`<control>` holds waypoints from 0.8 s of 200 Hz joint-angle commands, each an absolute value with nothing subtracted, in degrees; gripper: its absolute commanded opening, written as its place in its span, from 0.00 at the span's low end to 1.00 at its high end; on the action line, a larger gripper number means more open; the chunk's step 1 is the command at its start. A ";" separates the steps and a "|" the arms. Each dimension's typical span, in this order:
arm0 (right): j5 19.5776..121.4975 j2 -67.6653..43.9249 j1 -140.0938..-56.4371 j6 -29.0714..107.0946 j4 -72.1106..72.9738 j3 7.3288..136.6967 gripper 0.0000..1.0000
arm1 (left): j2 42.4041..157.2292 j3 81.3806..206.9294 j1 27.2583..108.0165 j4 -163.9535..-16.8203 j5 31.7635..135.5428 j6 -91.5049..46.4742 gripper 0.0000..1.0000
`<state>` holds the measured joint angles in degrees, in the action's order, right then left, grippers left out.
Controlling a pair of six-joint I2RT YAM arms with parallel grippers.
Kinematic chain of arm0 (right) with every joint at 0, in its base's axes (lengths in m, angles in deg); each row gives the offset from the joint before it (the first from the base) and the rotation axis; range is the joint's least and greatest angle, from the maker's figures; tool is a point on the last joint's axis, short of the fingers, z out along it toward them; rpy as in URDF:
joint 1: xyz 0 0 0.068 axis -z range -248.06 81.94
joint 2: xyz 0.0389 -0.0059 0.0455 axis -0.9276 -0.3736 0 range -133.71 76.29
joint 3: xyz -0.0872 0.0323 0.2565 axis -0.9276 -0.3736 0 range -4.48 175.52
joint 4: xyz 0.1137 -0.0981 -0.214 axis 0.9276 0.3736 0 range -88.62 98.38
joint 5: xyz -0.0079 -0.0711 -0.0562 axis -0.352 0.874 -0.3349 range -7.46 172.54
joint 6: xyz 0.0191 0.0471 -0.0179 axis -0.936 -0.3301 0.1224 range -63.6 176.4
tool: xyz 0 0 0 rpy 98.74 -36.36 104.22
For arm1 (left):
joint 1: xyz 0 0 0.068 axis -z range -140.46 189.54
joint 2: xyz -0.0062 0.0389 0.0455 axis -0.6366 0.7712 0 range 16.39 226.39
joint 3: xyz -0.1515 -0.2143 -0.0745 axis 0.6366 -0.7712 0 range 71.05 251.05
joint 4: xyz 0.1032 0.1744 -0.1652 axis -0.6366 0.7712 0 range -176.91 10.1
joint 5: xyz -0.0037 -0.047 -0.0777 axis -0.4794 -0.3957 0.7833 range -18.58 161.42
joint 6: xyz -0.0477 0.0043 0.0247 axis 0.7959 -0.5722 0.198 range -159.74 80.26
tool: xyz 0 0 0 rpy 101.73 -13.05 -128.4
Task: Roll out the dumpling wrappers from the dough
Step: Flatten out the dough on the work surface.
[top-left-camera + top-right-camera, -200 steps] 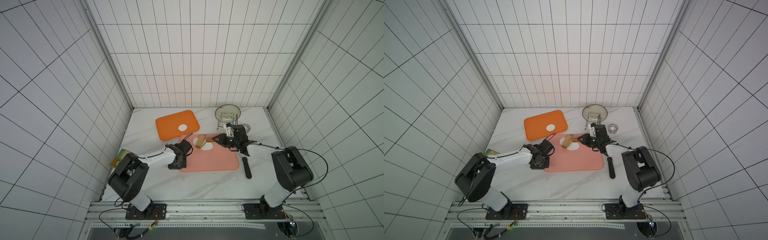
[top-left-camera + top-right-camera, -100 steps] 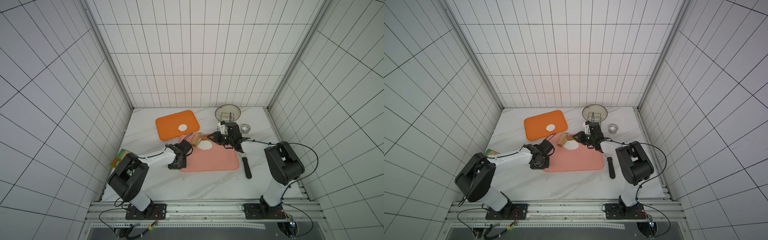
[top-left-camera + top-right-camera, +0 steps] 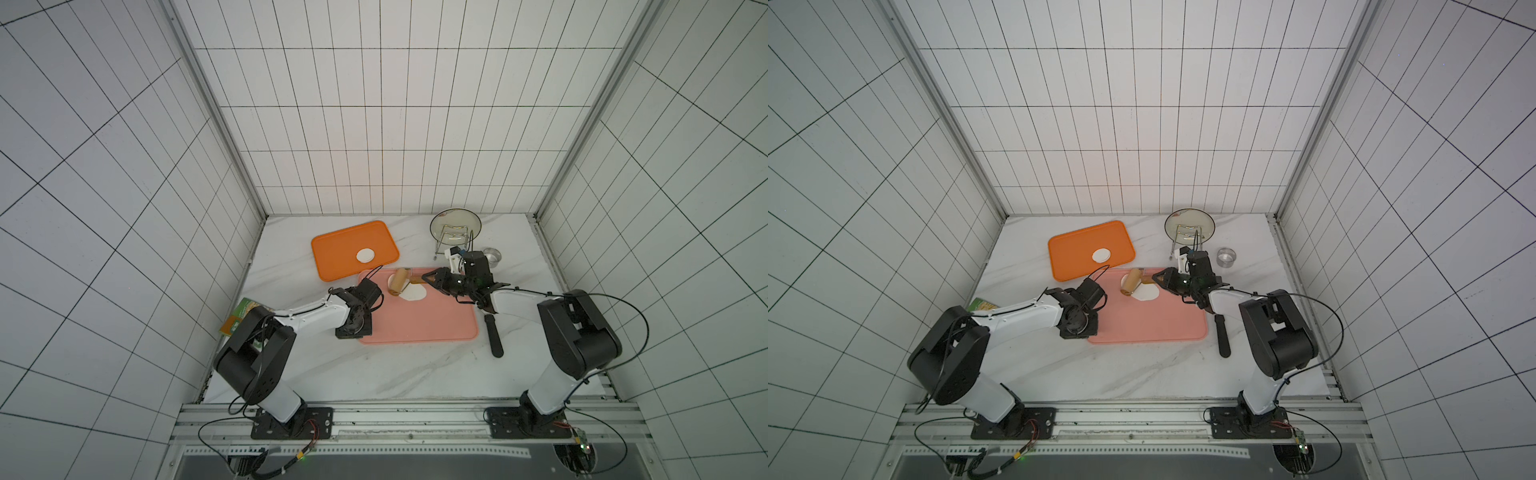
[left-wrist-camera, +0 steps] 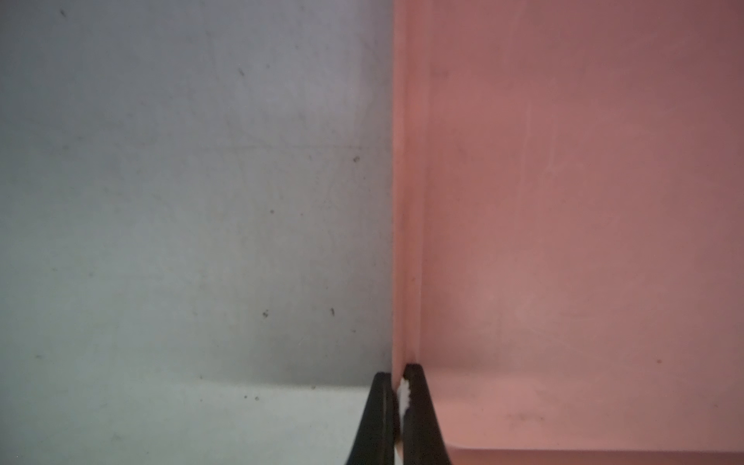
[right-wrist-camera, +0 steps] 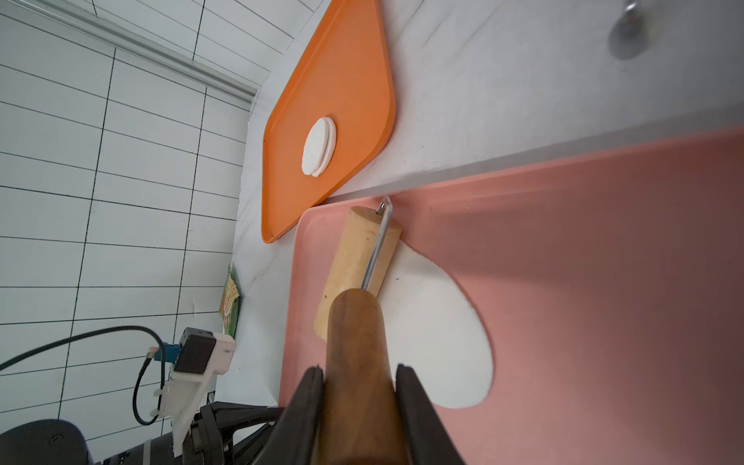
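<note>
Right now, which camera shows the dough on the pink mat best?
The right wrist view: the dough is close, outline clear, partly hidden by the roller. Both top views show a small white patch; the left wrist view misses it.

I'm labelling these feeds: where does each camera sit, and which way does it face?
Top views: high overhead, looking down at the table; both arms show.
Left wrist: looks down past the left end effector clamping the pink mat.
Right wrist: looks along the right end effector gripping the rolling pin at the dough.
Shared: both wrist views show the mat.
</note>
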<state>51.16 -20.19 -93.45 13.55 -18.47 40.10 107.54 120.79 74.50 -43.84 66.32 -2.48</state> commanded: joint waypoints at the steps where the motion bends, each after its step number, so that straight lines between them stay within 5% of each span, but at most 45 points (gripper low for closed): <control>1: 65.49 -22.41 -89.22 18.42 6.18 32.12 0.00 | 111.57 117.65 72.63 -46.85 63.60 -2.04 0.00; 160: 66.82 -7.26 -84.68 22.12 16.88 29.13 0.00 | 111.31 117.80 72.30 -46.30 63.62 -2.15 0.00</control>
